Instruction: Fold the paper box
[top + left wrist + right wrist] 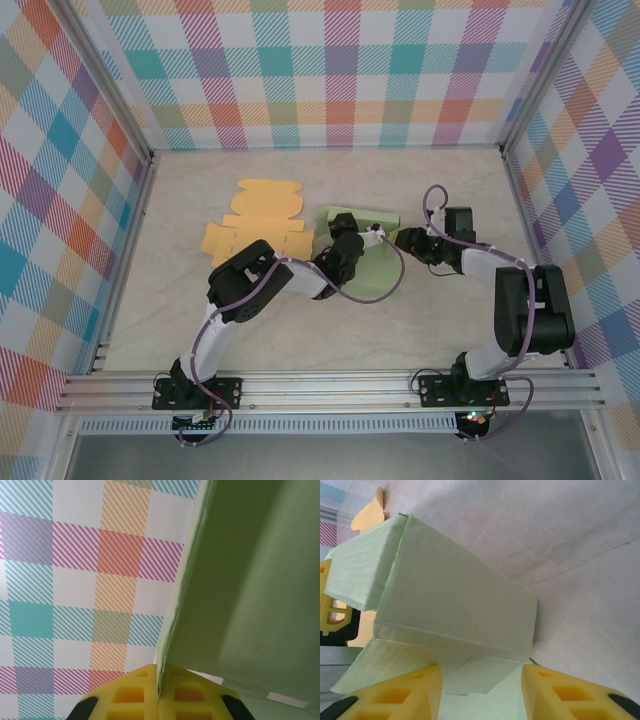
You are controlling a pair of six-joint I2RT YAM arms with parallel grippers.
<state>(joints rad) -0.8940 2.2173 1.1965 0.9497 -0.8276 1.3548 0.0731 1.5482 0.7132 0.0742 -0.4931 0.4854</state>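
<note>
The light green paper box (372, 262) lies partly folded at the middle of the table, with walls raised at its far side. My left gripper (347, 243) is shut on the thin edge of one upright green wall (250, 580); the wall's edge runs between the yellow pads (125, 695). My right gripper (404, 240) is at the box's right end, open. In the right wrist view its fingers (400, 695) stand wide apart on either side of a small green flap (480, 677) under the folded box body (455, 595).
A flat, unfolded orange paper box (255, 215) lies just left of the green one, and its tip (370, 512) shows in the right wrist view. Checked walls enclose the table on three sides. The arms' purple cables loop over the near half.
</note>
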